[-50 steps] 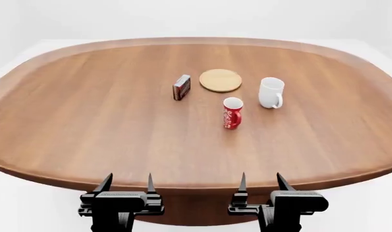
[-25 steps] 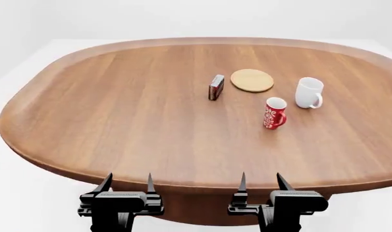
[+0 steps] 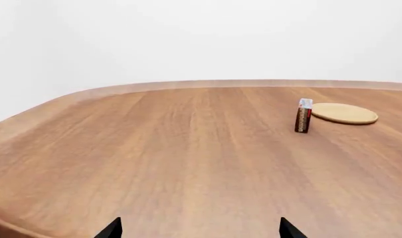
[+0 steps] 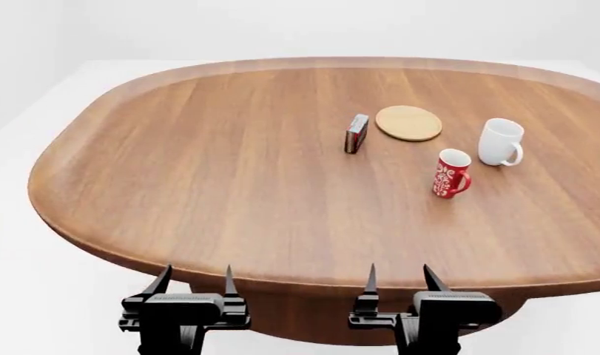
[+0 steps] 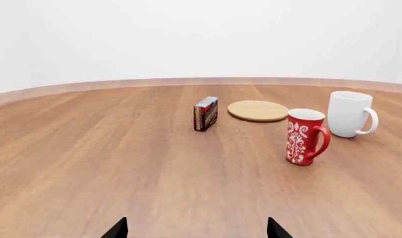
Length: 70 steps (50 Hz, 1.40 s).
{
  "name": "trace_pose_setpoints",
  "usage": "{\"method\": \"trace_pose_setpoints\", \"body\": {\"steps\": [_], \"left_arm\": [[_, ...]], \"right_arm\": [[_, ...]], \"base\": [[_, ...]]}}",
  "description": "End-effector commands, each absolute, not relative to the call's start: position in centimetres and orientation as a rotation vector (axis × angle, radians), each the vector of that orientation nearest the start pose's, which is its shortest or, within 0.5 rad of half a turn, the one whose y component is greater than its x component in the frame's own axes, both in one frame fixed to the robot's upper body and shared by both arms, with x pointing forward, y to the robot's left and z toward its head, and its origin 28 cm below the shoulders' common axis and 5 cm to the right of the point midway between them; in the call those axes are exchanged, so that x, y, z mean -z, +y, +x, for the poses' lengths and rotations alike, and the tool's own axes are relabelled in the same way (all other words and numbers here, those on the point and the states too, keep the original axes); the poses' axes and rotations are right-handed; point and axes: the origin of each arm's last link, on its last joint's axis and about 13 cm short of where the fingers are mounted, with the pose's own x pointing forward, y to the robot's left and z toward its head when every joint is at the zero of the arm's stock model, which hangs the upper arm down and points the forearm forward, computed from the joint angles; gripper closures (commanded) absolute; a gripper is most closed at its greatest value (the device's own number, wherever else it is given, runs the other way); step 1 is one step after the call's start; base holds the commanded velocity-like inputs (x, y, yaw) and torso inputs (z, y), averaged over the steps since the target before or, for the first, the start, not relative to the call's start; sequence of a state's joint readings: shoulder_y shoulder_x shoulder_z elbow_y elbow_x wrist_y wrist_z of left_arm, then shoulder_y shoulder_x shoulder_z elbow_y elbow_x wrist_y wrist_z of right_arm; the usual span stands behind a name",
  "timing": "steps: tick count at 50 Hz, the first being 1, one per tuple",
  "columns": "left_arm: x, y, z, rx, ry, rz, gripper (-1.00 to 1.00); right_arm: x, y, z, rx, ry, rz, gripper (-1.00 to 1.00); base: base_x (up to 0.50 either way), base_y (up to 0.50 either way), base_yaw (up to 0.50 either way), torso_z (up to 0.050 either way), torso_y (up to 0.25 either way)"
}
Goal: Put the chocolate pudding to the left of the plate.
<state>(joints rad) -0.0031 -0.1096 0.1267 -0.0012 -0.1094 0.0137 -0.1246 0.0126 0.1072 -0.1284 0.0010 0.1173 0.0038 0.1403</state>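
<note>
Head view, left to right. At lower left, left pincer (image 4: 194,281): both black fingers pointing up, spread apart, nothing between them, short of the near edge of the tabletop (image 4: 211,177). At lower centre-right, right pincer (image 4: 399,279): likewise spread, likewise empty, also off the wood.

On the oval wooden tabletop, upper centre of the frame: chocolate pudding (image 4: 356,133), a small red-and-brown carton standing on edge, just beside the left rim of the plate (image 4: 408,123), a narrow strip of wood between the two. Plate flat, round, light tan. Below and right of the plate, red patterned mug (image 4: 450,173), upright, handle to the right. Further right and a little higher, white mug (image 4: 501,141), upright, handle lower right, near the red one but apart.

Left wrist view: two dark fingertips at the lower edge, carton (image 3: 304,116) and disc (image 3: 344,113) in the right half, far across bare wood.

Right wrist view: fingertips at the lower edge, then carton (image 5: 205,113), plate (image 5: 258,110), red mug (image 5: 305,137), white mug (image 5: 349,113) across the middle.
</note>
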Motion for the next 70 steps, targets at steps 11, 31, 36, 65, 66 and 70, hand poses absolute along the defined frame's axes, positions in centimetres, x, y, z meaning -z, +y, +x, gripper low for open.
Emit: {"method": "trace_pose_setpoints", "body": {"steps": [11, 31, 36, 65, 66, 70], "left_arm": [[-1.28, 20.53, 20.88, 0.001, -0.004, 0.001, -1.00], [-1.31, 20.52, 20.89, 0.001, -0.003, 0.001, -1.00], [-1.30, 20.52, 20.90, 0.001, -0.004, 0.001, -1.00], [-1.28, 20.52, 20.93, 0.002, -0.004, 0.001, -1.00], [-1.28, 20.52, 20.93, 0.002, -0.004, 0.001, -1.00], [-1.27, 20.52, 20.94, 0.002, -0.005, 0.001, -1.00]], "right_arm": [[-1.38, -9.64, 21.17, 0.014, 0.013, 0.011, -1.00], [-1.42, -9.65, 21.21, 0.013, 0.016, 0.013, -1.00], [-1.39, -9.65, 21.23, 0.013, 0.017, 0.013, -1.00], [-1.27, -9.66, 21.33, 0.013, 0.017, 0.012, -1.00], [-1.27, -9.67, 21.33, 0.013, 0.017, 0.012, -1.00], [-1.26, -9.67, 21.33, 0.014, 0.017, 0.012, -1.00]], "base": [[0.42, -0.07, 0.00, 0.000, 0.000], [0.50, -0.06, 0.00, 0.000, 0.000], [0.50, -0.04, 0.00, 0.000, 0.000], [0.50, -0.03, 0.00, 0.000, 0.001], [0.50, -0.02, 0.00, 0.000, 0.000], [0.50, -0.02, 0.00, 0.000, 0.000]]}}
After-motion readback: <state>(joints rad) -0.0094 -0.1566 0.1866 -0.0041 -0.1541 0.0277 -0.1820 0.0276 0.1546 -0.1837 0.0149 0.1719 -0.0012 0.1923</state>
